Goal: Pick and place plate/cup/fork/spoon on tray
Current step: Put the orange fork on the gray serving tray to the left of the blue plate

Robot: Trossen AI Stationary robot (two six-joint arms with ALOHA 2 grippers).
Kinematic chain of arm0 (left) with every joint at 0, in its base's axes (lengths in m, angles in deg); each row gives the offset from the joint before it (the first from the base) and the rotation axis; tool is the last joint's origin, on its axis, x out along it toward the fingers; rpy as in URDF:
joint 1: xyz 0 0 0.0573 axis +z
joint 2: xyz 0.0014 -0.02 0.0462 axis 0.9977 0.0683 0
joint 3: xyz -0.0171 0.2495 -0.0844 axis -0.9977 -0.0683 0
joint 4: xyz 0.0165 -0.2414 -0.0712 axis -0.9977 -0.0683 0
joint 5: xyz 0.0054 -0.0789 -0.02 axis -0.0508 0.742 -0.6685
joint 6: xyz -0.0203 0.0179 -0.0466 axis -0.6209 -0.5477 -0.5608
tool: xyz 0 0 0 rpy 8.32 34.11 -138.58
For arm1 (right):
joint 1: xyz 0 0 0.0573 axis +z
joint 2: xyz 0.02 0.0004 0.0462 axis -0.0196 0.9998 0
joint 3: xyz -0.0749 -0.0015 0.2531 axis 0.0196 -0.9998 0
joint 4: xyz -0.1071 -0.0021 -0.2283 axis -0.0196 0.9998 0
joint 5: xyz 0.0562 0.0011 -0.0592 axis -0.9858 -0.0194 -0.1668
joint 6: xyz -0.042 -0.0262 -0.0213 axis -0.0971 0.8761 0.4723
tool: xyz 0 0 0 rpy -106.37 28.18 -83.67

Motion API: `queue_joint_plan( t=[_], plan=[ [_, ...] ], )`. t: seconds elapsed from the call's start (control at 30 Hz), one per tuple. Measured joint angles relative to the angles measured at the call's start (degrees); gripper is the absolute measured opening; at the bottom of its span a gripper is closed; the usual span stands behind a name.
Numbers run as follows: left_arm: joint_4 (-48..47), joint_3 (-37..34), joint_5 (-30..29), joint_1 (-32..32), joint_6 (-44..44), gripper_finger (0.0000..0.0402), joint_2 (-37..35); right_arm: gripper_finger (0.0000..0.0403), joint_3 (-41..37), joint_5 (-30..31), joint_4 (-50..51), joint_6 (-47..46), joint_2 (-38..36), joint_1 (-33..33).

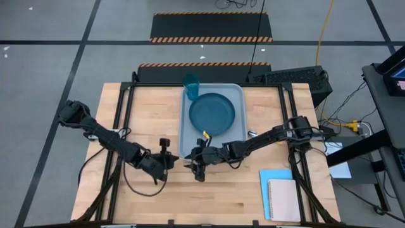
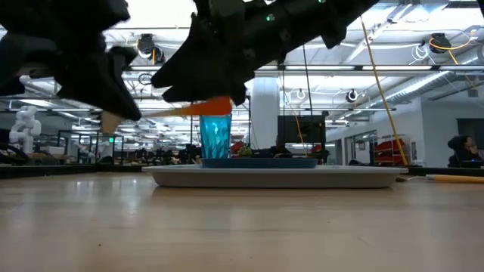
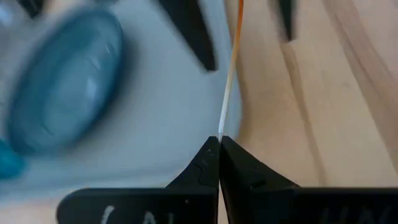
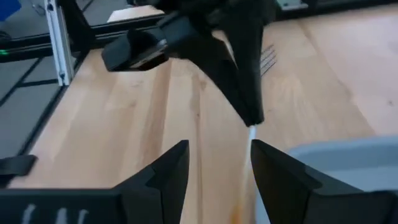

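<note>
The orange-handled fork (image 2: 204, 107) hangs level in the air off the tray's near left corner, between my two grippers. My left gripper (image 3: 219, 142) is shut on its metal end. Grey tines (image 4: 267, 59) show just beyond those fingers. My right gripper (image 4: 217, 149) is open, one finger on each side of the orange handle (image 4: 239, 214) with a gap on both sides. The blue plate (image 1: 212, 114) lies in the grey tray (image 1: 185, 136). The teal cup (image 1: 191, 83) stands upright at the tray's far left corner. A yellow-handled utensil (image 1: 205, 134), probably the spoon, lies by the plate's near rim. My left gripper pinches the fork's pale metal neck (image 3: 220, 127) between the tips of its two shut fingers. The fingers slant down from the table's left side. The fork sticks out from them toward the right, handle away, level and lifted clear of the table.
A light blue paper sheet (image 1: 278, 180) and a beige notebook (image 1: 285, 199) lie at the near right corner. Bare wood (image 1: 215, 202) stretches along the near edge in front of both grippers. Black frame rails run along the table's left and right sides.
</note>
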Motion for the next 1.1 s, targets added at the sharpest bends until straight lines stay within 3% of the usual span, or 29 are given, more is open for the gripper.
queue_joint_plan(
  t=[0.23,0.47,0.93,1.1],
  plan=[
    [12.6,0.1,-9.6,-1.6,25.1,0.0003,0.0,0.0167,0.1,2.5,3.6,-4.0,-4.8,0.1],
    [19.9,0.1,-12.5,0.6,40.1,0.0005,0.0,0.0167,0.1,5.3,7.1,-5.2,-5.7,0.0],
    [15.4,0.1,-13.7,1.6,37.4,0.0004,0.0,0.0166,0.0,4.9,11.3,-5.0,-5.7,-2.1],
    [14.0,0.1,-13.7,1.2,35.8,0.0003,0.0,0.0143,0.0,5.1,11.1,-5.1,-5.7,-2.2]
  ],
)
